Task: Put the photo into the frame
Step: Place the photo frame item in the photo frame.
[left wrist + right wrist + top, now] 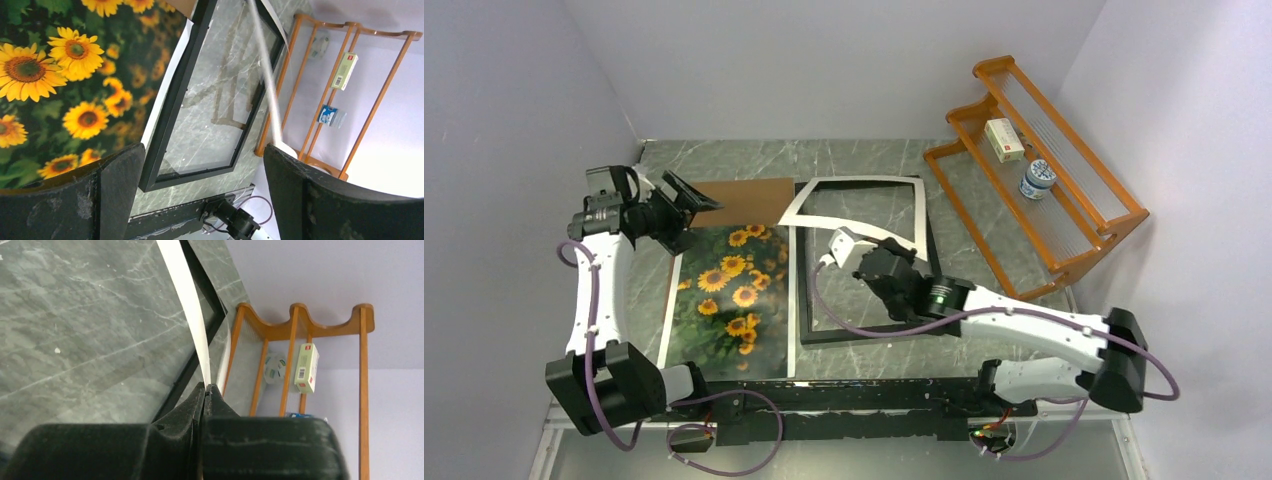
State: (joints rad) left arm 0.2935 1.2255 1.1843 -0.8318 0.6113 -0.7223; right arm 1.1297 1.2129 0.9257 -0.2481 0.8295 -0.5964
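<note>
The photo (pixel 729 300) lies flat on the tabletop (pixel 864 160), just beside the frame (pixel 170 117), at its 9 o'clock side. The left tool (pixel 686 205) is spread wide at the photo's 11 o'clock corner, gripping nothing. The right tool (pixel 844 240) is pressed together, pinching the white mat (pixel 797 205) over the frame.

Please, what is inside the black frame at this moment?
The frame holds a clear pane; the marble table shows through. The white mat, pinched by the right gripper, is tilted up off it. The right arm hides part of the opening.
</note>
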